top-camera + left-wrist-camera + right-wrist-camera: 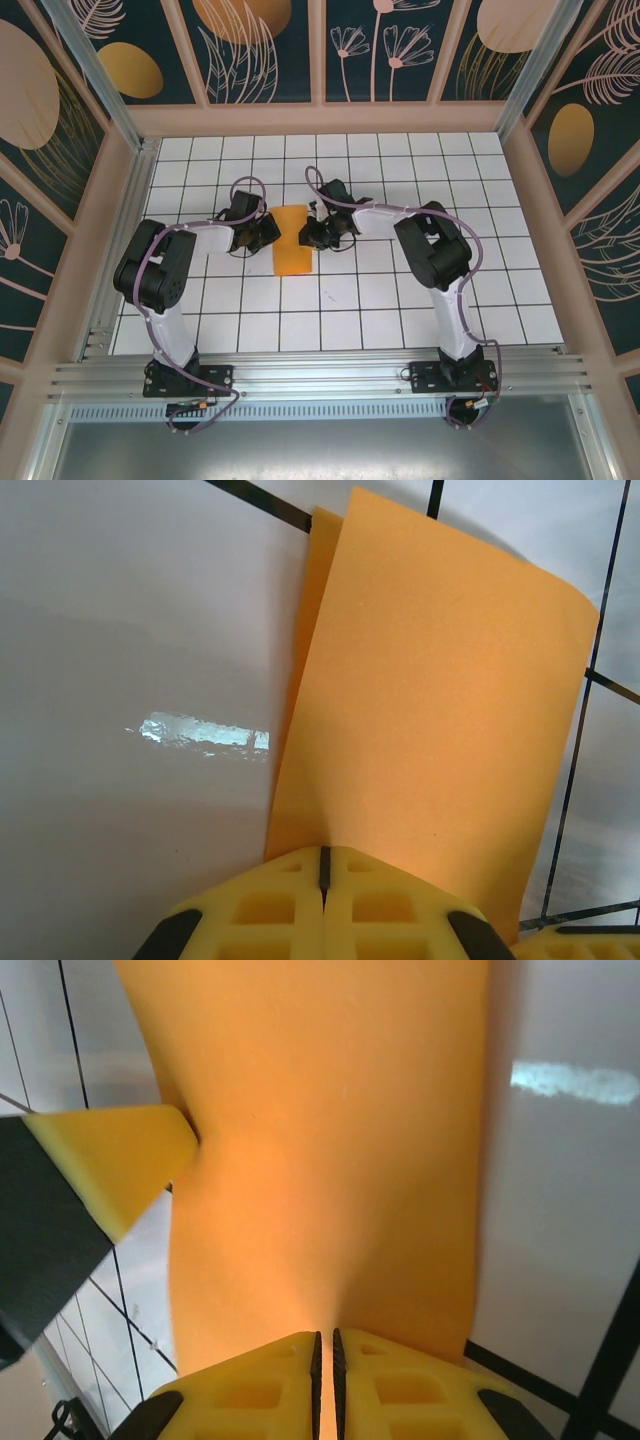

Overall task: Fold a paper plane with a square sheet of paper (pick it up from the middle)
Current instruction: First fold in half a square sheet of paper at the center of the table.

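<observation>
The square sheet of paper point(293, 240) is bright orange and lies doubled over as a narrow upright rectangle on the white grid table, between my two grippers. My left gripper point(268, 232) sits at its left edge, jaws shut. In the left wrist view the sheet point(430, 700) runs under the closed gripper point(324, 855), with a second layer peeking out along its left side. My right gripper point(312, 236) is at the right edge. Its jaws point(324, 1338) stand a hair apart with orange paper point(330, 1160) between them. The left gripper's yellow fingertip point(120, 1160) dents the far edge.
The white grid table point(400, 300) is walled by pale wooden rails point(320, 120) and patterned panels at the back and sides. Both arms reach inward from their bases at the metal rail point(320, 370) along the near edge.
</observation>
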Controlling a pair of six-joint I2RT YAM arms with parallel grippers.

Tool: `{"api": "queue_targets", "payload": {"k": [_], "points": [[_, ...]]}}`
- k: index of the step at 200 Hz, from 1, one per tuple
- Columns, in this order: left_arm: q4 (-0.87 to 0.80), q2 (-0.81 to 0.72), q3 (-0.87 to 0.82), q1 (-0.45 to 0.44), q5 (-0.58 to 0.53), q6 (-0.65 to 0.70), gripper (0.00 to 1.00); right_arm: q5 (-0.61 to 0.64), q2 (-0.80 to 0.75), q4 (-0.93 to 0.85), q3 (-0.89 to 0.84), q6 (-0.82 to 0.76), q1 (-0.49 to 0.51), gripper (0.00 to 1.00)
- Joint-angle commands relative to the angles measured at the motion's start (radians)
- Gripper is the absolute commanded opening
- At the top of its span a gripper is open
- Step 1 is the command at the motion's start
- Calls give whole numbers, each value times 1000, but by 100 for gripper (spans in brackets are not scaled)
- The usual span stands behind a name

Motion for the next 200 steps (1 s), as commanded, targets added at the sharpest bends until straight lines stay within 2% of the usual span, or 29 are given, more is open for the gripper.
{"api": "queue_targets", "payload": {"k": [1, 31, 70, 103, 119, 160, 200], "points": [[-197, 107, -76, 1, -110, -11, 0, -57, -29, 9, -24, 7, -5, 16], [-193, 107, -80, 0, -113, -17, 0, -69, -36, 3, -61, -8, -12, 16], [-188, 107, -85, 1, -115, -25, 0, -166, -84, 34, -120, -37, -14, 16], [-188, 108, -83, 1, -113, -23, 0, -193, -116, 4, -162, -75, -11, 16], [-188, 110, -82, 1, -111, -23, 0, -173, -115, -20, -161, -78, -10, 16], [-194, 107, -75, -1, -107, -16, 0, -28, -103, -124, -133, -108, 2, 17], [-194, 113, -72, -1, -107, -16, 0, -22, -111, -195, -148, -159, 35, 17]]}}
